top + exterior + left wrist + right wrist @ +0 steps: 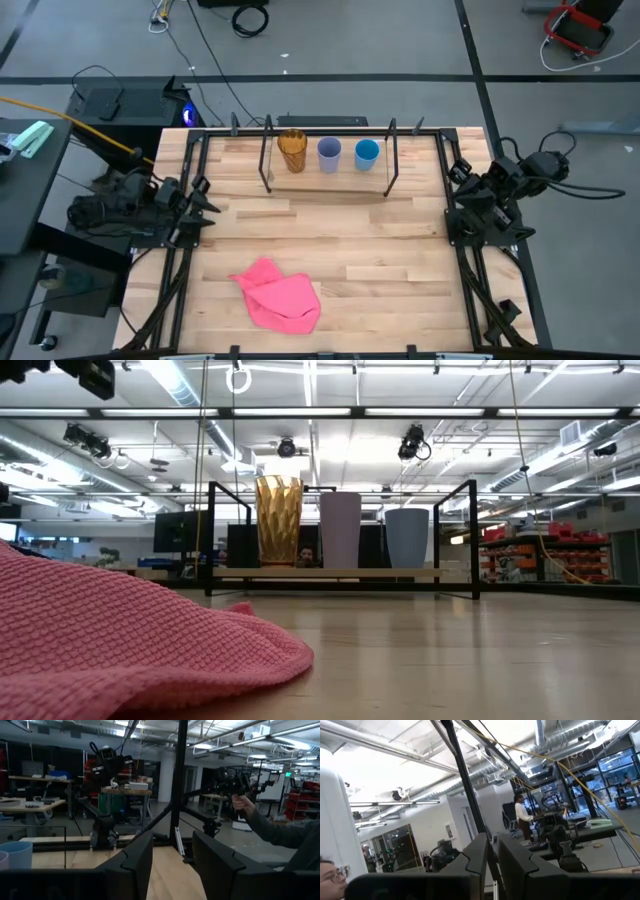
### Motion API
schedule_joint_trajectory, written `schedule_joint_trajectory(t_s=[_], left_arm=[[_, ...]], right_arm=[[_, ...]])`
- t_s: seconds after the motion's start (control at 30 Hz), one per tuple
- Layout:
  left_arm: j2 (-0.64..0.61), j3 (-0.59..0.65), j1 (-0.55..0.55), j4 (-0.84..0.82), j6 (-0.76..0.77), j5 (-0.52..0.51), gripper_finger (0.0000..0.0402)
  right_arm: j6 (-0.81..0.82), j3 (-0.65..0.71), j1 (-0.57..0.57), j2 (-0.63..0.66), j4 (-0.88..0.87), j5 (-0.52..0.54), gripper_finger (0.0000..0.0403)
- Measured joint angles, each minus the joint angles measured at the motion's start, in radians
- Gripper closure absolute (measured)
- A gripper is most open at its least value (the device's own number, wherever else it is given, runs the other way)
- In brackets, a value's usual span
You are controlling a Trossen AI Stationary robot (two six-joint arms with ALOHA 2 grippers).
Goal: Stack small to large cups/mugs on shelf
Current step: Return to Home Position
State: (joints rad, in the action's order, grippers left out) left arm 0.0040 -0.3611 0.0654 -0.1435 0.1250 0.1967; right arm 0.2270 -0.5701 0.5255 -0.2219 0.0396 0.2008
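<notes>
Three cups stand side by side, bottoms down, on the flat top of the shelf [325, 168] at the table's far middle. They are the amber-brown cup [292, 150], the lavender cup [329, 153] and the blue cup [366, 152]. The low view shows them on the shelf top [330, 572]: the amber cup [278, 520], the lavender cup [340, 528] and the blue cup [406, 537]. My left gripper [205, 203] waits at the table's left edge, open and empty [172, 865]. My right gripper [452, 195] waits at the right edge, its fingers almost together and empty [492, 862].
A crumpled pink cloth [280, 295] lies near the table's front edge, left of the middle, and fills the low view's near left [120, 640]. A person's hand and sleeve [260, 820] show beyond the table's right side. Bare wood lies between the cloth and the shelf.
</notes>
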Motion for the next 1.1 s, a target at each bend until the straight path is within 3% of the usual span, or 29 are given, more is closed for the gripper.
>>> schedule_joint_trajectory(t_s=[0.77, 1.1], left_arm=[[0.0, 0.211, -0.001, 0.263, 0.051, 0.0, 0.0249], [0.0, 0.275, -0.001, 0.324, 0.079, 0.0, 0.0257]], right_arm=[[-0.02, 0.0, 0.0, 0.216, -0.088, 0.008, 0.0351], [-0.011, 0.012, 0.0, 0.219, -0.088, 0.008, 0.0351]])
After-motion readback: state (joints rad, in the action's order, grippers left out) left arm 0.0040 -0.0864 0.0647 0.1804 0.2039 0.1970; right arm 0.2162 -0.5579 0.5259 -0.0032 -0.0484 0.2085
